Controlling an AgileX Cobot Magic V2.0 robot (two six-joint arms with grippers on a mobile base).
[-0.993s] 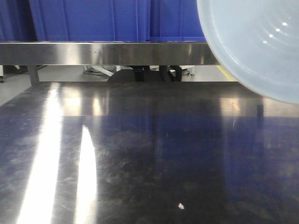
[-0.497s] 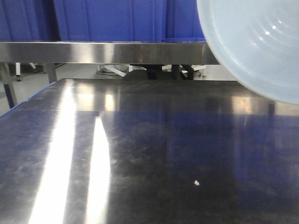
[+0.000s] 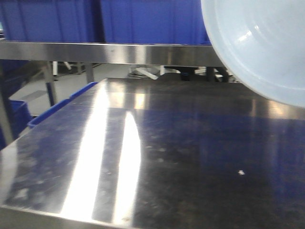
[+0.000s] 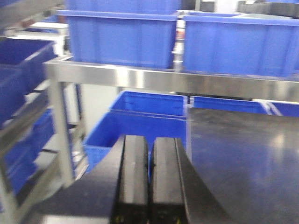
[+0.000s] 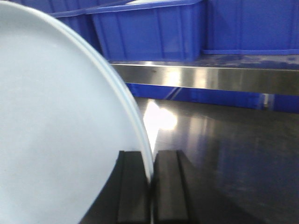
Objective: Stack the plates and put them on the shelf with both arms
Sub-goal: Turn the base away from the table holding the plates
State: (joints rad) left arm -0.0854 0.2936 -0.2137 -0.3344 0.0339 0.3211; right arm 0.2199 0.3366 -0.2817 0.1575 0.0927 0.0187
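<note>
In the front-facing view a plate (image 3: 262, 43) fills the upper right corner. It is pale, glossy and faintly ringed, and it is held in the air close to the lens, tilted and well clear of the dark steel tabletop (image 3: 190, 152). The front rail of the shelf (image 3: 119, 52) runs behind it, with blue crates (image 3: 143, 19) standing on top. Neither arm shows here.

In the left wrist view the left gripper (image 4: 150, 140) has its two black fingers pressed together with nothing between them. It points toward the shelf corner and is not touching any plate.

In the right wrist view the right gripper (image 5: 152, 156) pinches the plate's thin upturned rim between nearly closed fingers, and the disc spreads up and to the left. The rim may show a doubled line, so this could be two plates nested, but I cannot tell for certain.

The plate looks stiff, slick and probably breakable, and it is wide for a single edge pinch, so its weight likely levers hard on that grip. A second hold on the far rim by the free arm would steady it. It probably needs to go onto the shelf level and gently.
</note>
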